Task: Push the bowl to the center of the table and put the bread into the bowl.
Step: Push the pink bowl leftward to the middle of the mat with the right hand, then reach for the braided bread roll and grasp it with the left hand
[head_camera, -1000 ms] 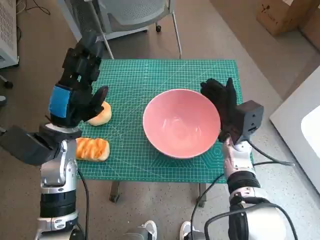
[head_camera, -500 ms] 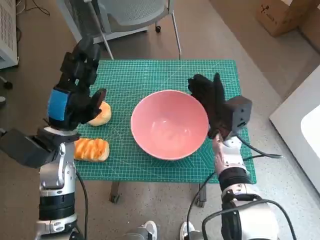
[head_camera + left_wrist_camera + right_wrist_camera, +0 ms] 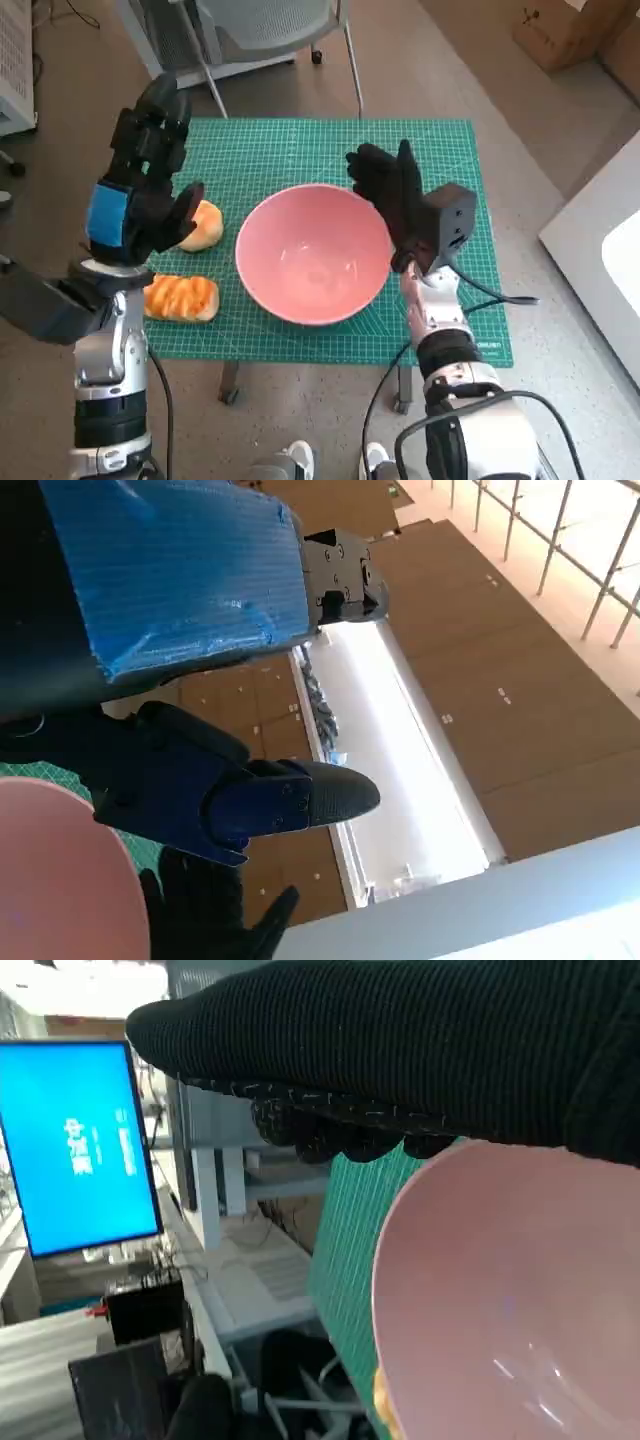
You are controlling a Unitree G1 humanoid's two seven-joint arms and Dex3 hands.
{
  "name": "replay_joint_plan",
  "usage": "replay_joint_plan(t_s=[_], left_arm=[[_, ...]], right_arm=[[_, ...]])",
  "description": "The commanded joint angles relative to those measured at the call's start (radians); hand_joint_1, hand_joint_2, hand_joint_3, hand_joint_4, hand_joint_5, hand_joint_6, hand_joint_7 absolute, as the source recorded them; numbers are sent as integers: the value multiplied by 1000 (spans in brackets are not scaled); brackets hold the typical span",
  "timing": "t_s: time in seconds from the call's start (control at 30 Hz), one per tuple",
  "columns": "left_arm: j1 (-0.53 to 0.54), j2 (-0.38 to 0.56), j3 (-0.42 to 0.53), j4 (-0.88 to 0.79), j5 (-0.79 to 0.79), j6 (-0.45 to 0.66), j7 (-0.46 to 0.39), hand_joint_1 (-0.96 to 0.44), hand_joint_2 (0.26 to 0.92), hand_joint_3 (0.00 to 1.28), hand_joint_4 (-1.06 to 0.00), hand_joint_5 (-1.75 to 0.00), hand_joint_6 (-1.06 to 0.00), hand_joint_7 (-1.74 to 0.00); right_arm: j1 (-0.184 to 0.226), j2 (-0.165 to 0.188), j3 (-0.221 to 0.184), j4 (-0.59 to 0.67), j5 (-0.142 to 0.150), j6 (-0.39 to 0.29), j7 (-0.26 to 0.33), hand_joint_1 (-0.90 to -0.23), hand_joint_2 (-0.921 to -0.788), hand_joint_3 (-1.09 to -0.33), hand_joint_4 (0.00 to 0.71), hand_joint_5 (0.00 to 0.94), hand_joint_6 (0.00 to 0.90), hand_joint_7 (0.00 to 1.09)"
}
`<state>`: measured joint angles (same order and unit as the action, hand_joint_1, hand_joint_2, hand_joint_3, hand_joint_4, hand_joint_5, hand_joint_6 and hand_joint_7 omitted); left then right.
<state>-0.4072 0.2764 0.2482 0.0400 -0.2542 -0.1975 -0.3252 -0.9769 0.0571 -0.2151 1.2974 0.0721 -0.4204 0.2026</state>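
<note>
My right hand (image 3: 388, 188) lies flat against the far right rim of the pink bowl (image 3: 312, 252), fingers stretched out and gripping nothing. The bowl sits upright on the green mat (image 3: 300, 150) that covers the surface, about midway across it, and it holds nothing. My left hand (image 3: 140, 185) hangs above the mat's left side with its fingers spread and nothing in them. Just beside its thumb lies a pale round bread roll (image 3: 203, 226). A striped orange bread (image 3: 180, 297) rests nearer to me at the mat's left edge, well apart from the bowl. A grey chair (image 3: 270, 25) stands beyond the surface.
</note>
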Motion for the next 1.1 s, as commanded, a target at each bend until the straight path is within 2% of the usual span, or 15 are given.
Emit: replay_joint_plan(t_s=[0.03,0.3,0.57,0.67,0.8,1.0,1.1], left_arm=[[18,14,10,-20,-3,-4,6,-678,921,409,-54,-27,1,-390],[35,18,22,-32,-6,-4,7,-694,921,406,-55,-24,1,-394],[57,25,38,-56,-4,-5,14,-697,921,402,-57,-22,1,-371],[63,30,44,-66,-1,-6,19,-698,921,401,-59,-22,1,-371],[71,43,53,-83,-3,-6,18,-699,921,400,-61,-21,1,-365],[91,70,73,-135,-11,5,17,-695,921,403,-62,-18,1,-369],[105,84,82,-157,-8,6,14,-695,921,404,-63,-16,1,-392]], right_arm=[[-7,1,-5,16,1,25,21,-546,-921,-734,230,6,317,11],[-25,-36,-24,-5,16,-2,59,-529,-921,-736,233,6,322,15],[-38,-82,-32,-61,26,-116,93,-533,-921,-735,236,6,317,14],[-48,-117,-45,-95,50,-185,143,-559,-921,-706,246,9,325,19],[-57,-144,-60,-152,91,-261,203,-569,-921,-682,259,14,333,24],[-41,-168,-69,-246,156,-335,302,-589,-921,-632,269,13,340,28],[-33,-180,-68,-272,177,-356,333,-592,-921,-620,269,11,347,32]])
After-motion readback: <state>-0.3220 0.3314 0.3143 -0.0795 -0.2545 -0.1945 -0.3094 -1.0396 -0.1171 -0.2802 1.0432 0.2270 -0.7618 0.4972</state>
